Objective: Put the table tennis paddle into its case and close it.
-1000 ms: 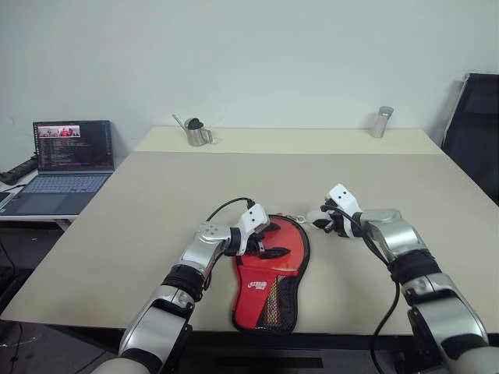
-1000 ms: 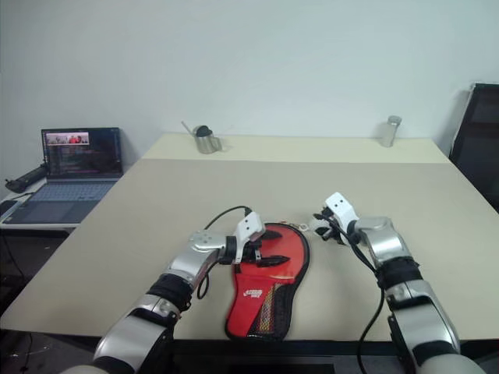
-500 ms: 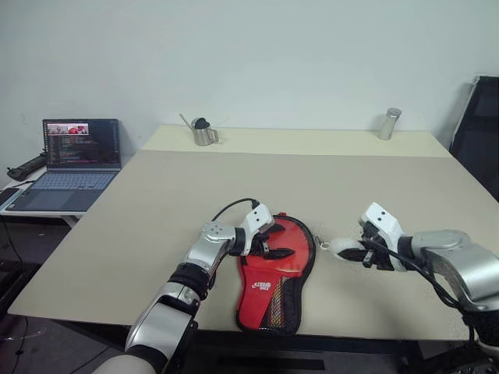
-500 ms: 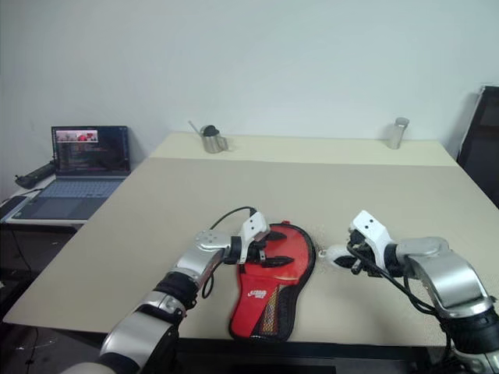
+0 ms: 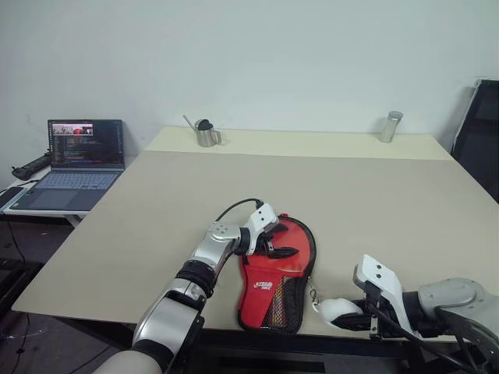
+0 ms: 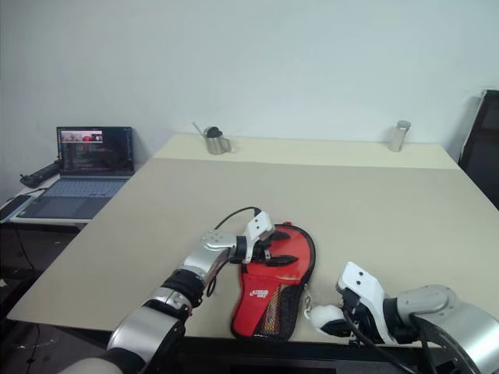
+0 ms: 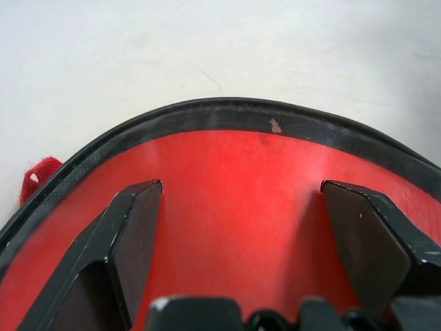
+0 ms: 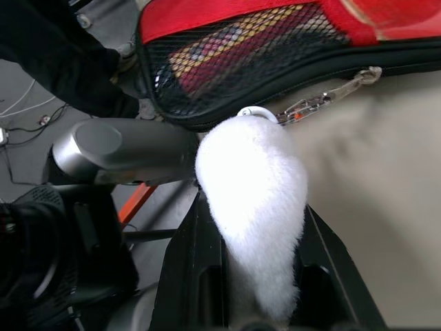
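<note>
The case (image 5: 277, 273) lies flat near the table's front edge, red side up, with its mesh pocket (image 8: 234, 55) toward me. The table tennis paddle is hidden. My left gripper (image 5: 281, 245) is open, both black fingers (image 7: 131, 234) resting on the case's round red part. My right gripper (image 5: 348, 313) is at the front edge, right of the case's narrow end. It is shut on a white fluffy pompom (image 8: 255, 186). A small metal chain (image 8: 324, 96) links the pompom to the case's black zip edge.
A laptop (image 5: 74, 156) stands open on a lower side table at the left. A small metal jug (image 5: 204, 132) and a metal cylinder (image 5: 391, 125) stand at the table's far edge. A black chair (image 5: 483, 132) is at the right.
My right gripper has drawn back from beside the case's round end to the table's front edge, bringing the pompom and chain along the case's right side. The left gripper has stayed on the case.
</note>
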Robot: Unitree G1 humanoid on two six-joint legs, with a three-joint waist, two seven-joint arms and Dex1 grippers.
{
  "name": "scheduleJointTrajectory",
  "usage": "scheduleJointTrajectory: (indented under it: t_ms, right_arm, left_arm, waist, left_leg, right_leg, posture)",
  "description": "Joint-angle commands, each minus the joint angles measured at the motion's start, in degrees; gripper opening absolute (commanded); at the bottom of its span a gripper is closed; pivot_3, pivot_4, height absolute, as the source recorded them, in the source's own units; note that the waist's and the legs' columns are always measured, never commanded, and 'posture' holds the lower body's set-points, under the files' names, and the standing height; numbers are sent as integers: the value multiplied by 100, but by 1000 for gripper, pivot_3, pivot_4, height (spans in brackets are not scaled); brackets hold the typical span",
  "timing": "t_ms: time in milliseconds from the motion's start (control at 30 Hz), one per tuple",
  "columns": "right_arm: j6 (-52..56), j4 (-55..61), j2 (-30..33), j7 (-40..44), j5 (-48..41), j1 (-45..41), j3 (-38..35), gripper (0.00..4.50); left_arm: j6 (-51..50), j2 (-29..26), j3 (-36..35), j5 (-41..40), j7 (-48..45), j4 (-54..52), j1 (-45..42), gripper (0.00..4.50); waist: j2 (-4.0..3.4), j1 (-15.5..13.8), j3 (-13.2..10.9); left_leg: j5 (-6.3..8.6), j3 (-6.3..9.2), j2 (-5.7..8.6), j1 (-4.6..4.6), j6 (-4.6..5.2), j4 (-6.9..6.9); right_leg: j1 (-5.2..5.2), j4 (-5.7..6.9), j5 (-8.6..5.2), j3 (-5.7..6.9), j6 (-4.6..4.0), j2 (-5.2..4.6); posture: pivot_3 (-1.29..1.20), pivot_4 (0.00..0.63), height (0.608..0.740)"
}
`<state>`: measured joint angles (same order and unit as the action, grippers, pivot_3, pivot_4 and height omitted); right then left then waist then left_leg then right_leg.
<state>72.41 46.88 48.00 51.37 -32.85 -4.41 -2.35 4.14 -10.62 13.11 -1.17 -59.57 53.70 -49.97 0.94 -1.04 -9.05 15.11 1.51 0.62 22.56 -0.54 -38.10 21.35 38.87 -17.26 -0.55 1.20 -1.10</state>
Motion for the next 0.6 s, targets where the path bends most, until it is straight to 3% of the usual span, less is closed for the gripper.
scheduleJointTrajectory:
  t_ms: [33, 333, 600]
  right_arm:
    - [115, 486, 99, -10, -473, 226, -255, 515]
    - [335, 1240, -91, -609, -1204, 1127, -580, 515]
    - [-58, 1312, -151, -1987, -2211, 1533, -53, 515]
  left_arm:
    - [-23, 130, 164, 277, 66, 335, 106, 4030]
    - [111, 473, 78, 264, 218, 637, -148, 4030]
    - [180, 657, 36, 286, 259, 780, -260, 4030]
  waist:
    - [0, -12, 0]
    - [11, -36, 0]
    - [22, -33, 1]
  left_leg:
    - [0, 1, 1, 1, 0, 1]
    - [2, 6, 5, 8, 2, 1]
    - [2, 8, 5, 6, 2, 1]
  right_leg:
    - [0, 0, 0, 1, 0, 0]
    - [0, -5, -9, 5, 17, -2]
    - [-2, -5, -18, 7, 33, -3]
  posture:
    - [0, 150, 740]
    - [0, 150, 740]
    - [0, 150, 740]
